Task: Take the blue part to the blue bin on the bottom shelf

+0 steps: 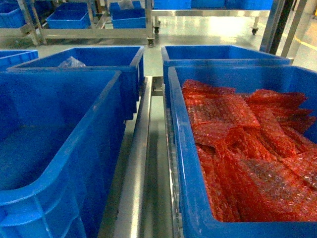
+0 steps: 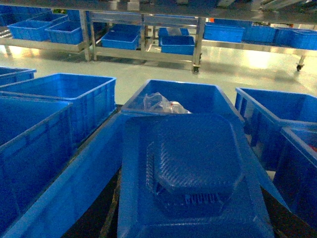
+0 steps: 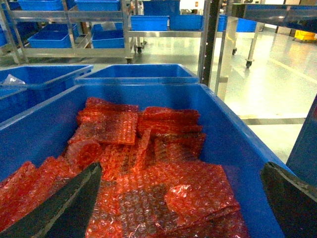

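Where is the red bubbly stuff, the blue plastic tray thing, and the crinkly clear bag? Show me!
red bubble wrap point(image 1: 247, 148), head view, on a sheet in the middle of the pile.
blue tray point(image 2: 195, 163), left wrist view, on its raised ribbed centre.
clear plastic bag point(image 2: 161, 103), left wrist view, on its crumpled middle.

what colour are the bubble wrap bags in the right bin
Red, translucent bubble wrap bags inside a blue bin; clearest in the right wrist view.

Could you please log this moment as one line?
right gripper: open above red wrap | left gripper: closed on blue part | blue part: near left wrist camera
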### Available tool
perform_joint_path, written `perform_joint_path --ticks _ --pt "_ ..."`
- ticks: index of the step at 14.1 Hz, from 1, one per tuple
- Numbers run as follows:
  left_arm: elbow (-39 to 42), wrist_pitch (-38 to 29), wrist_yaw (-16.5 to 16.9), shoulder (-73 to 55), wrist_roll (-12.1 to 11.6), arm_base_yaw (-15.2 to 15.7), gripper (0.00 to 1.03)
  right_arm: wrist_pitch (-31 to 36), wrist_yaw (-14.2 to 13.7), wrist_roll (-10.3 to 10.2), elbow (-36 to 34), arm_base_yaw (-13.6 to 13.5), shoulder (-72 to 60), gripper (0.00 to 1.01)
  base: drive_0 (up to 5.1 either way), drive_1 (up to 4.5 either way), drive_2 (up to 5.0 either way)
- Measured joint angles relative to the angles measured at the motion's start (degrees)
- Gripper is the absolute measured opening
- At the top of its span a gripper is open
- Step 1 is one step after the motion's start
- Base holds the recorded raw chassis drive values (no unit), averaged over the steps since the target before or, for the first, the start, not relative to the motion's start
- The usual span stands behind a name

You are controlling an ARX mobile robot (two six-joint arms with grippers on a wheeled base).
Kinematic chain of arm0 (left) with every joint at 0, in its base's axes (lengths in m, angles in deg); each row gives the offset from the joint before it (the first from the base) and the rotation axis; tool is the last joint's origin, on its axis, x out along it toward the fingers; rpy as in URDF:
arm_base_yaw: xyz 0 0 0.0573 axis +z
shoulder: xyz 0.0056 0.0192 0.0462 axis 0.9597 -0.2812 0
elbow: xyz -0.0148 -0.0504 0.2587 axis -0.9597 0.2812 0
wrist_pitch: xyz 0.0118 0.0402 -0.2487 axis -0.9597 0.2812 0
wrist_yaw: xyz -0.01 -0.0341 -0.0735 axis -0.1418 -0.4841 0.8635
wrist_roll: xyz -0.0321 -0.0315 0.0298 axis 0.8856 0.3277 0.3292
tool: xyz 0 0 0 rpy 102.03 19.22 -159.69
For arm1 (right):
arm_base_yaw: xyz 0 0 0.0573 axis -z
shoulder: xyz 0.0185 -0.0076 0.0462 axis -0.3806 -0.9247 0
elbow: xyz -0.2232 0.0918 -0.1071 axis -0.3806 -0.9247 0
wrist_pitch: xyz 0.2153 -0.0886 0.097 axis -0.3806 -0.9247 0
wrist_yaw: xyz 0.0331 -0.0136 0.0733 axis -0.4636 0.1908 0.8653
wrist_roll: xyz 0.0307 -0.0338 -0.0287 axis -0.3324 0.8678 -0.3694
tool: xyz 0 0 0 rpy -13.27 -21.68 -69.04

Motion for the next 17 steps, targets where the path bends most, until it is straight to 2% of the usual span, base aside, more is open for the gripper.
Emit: perform_joint_path --ticks 17 --pt "0.0 0.0 0.0 0.0 0.0 0.0 0.43 0.0 0.0 0.0 0.0 0.0 0.0 0.98 0.0 0.00 0.0"
